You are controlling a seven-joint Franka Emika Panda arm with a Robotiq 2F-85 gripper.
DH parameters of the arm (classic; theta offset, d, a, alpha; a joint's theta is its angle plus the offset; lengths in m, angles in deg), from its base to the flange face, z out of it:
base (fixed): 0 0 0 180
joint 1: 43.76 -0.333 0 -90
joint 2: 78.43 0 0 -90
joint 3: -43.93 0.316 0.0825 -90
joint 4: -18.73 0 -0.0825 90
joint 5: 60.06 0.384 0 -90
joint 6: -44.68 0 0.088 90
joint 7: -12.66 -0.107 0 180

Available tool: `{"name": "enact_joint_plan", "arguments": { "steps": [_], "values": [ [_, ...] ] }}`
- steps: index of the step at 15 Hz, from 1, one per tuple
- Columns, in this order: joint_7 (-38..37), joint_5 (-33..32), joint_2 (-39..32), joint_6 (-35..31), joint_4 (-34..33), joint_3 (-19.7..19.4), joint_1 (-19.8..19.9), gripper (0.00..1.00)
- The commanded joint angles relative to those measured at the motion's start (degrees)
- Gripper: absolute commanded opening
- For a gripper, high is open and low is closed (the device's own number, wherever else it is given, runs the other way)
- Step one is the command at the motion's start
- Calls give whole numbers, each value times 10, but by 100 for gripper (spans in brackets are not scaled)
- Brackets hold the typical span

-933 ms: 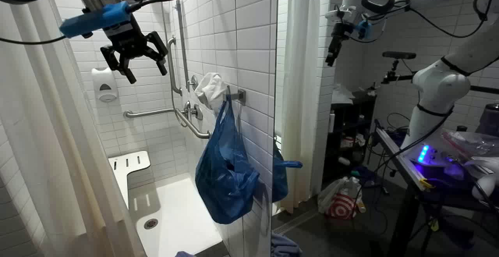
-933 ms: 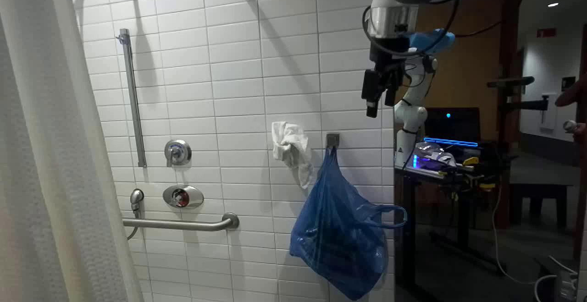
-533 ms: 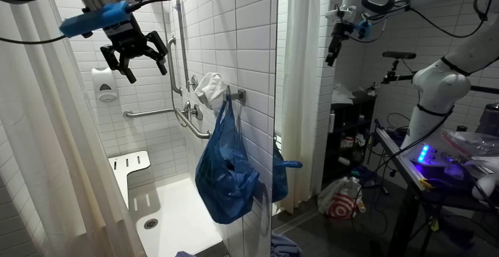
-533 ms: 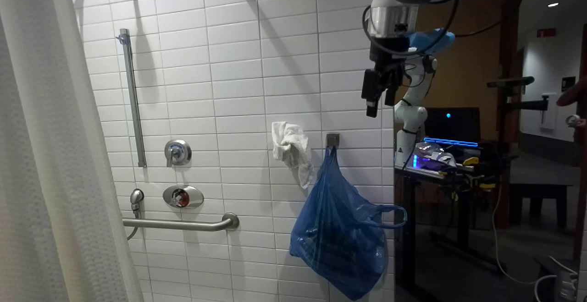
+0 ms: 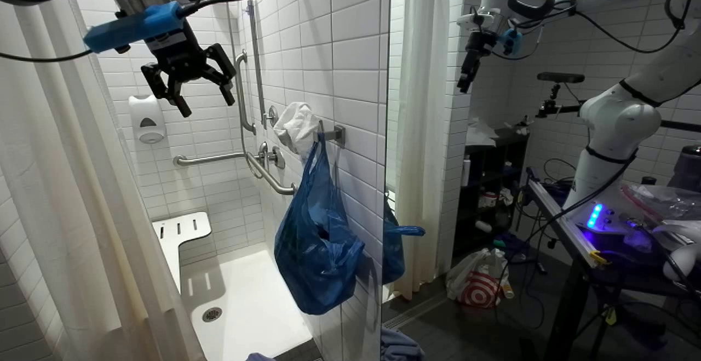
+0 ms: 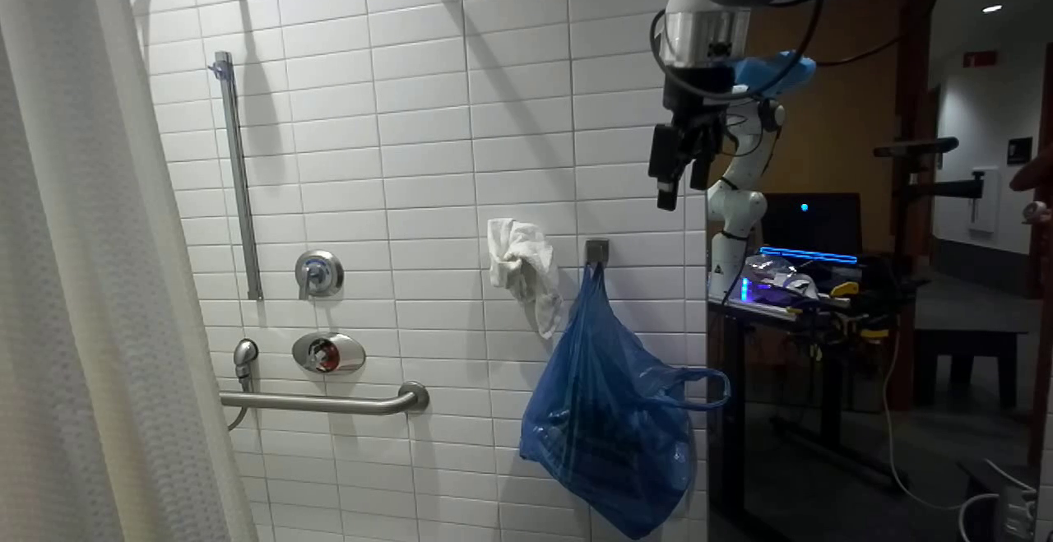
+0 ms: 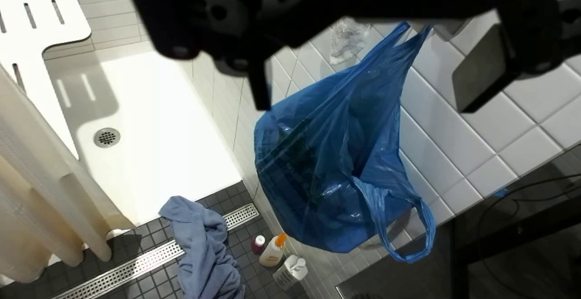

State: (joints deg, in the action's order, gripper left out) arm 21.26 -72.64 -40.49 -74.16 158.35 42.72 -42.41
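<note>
Wrist view shows the blue plastic bag mid-frame, slightly right; the gripper, upper left in an exterior view, stands well apart from it, fingers wide with nothing between them. My judgement is that the step in hand is lining up over the bag. Done well, it calls for a slow descent with the fingers straddling gathered plastic just below the hung handle, since the slack belly would probably crumple away, and for keeping the tips off the metal hook and tiled wall.

Counted: one bag (the blue patch right of it in an exterior view looks like its reflection), one hook, one loose handle, one white cloth left of the hook and, toward the wrist view's bottom edge, one blue-grey towel and three bottles.
</note>
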Motion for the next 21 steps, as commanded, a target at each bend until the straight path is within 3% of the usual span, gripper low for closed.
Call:
{"name": "enact_joint_plan", "arguments": {
  "steps": [1, 12, 21],
  "values": [
    [-1, -1, 0, 1, -1, -2, -2, 100],
    [-25, 8, -54, -39, -56, -8, 2, 100],
    [-59, -42, -151, -192, -100, 7, 26, 100]
  ]
}}
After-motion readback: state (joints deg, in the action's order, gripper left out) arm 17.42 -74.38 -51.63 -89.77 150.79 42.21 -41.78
